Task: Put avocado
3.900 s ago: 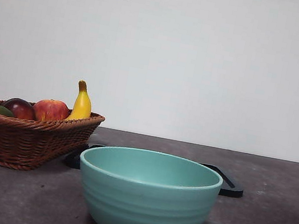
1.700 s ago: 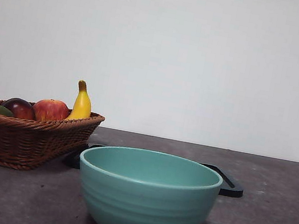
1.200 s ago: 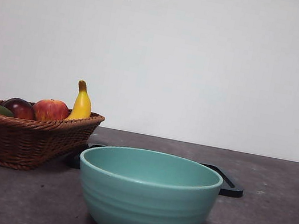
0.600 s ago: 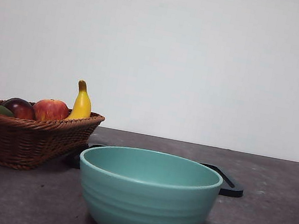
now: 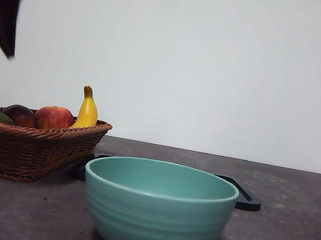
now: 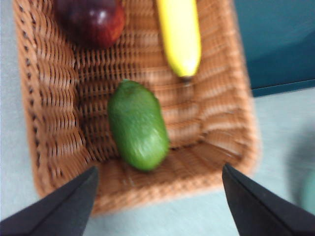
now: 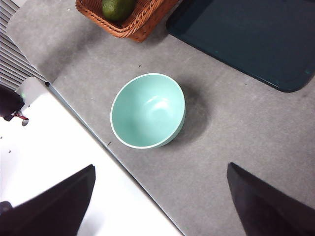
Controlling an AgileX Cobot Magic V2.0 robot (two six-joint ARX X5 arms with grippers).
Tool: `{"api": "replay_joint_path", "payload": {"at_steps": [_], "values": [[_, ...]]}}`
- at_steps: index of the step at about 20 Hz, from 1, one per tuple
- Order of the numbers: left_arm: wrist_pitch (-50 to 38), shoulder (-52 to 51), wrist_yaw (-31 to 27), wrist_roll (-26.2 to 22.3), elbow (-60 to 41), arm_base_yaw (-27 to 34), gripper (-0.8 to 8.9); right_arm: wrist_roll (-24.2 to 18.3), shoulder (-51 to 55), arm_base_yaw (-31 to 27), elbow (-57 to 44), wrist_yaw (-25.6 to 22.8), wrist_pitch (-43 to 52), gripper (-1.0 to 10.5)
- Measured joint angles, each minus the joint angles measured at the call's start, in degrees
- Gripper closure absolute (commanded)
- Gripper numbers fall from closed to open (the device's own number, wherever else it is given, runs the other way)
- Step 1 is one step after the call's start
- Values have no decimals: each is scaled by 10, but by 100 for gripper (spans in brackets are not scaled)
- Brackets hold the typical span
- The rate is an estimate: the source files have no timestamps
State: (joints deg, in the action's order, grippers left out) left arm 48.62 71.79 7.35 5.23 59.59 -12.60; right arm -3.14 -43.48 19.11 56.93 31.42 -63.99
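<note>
Basket, bowl and tray on the table

With the bowl [image 5: 157, 209] as landmark: the basket [image 5: 25, 149] stands to its left and a little behind it, apart from it; the tray [image 5: 246, 199] lies flat just behind it, reaching out to its right. In the basket lie the avocado [image 6: 138, 125], a dark round fruit [image 6: 91, 20], an apple [image 5: 55, 117] and a banana [image 6: 180, 35]. The left gripper [image 6: 157, 206] hangs above the basket, over the avocado, not touching it.

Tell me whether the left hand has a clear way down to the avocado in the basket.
Probably yes. The left hand is open above the basket, and the avocado lies bare on the weave, apart from the banana and the dark fruit. The near basket wall might crowd one jaw.
</note>
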Motion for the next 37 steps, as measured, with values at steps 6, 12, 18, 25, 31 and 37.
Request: {"api": "replay_joint_path", "payload": {"at_steps": [6,12,18,25,31,37], "values": [[-67,116,-52,0,10,-28,409,5,0,0,0,0,0,518],[-80,188,-74,0,10,-33,420,6,0,0,0,0,0,518],[-81,191,-74,0,11,-33,575,6,0,0,0,0,0,518],[-5,85,6,0,118,-84,574,7,0,0,0,0,0,518],[38,2,50,6,119,-269,575,9,0,0,0,-20,0,518],[-8,103,49,17,119,-378,575,10,0,0,0,-21,0,518]]}}
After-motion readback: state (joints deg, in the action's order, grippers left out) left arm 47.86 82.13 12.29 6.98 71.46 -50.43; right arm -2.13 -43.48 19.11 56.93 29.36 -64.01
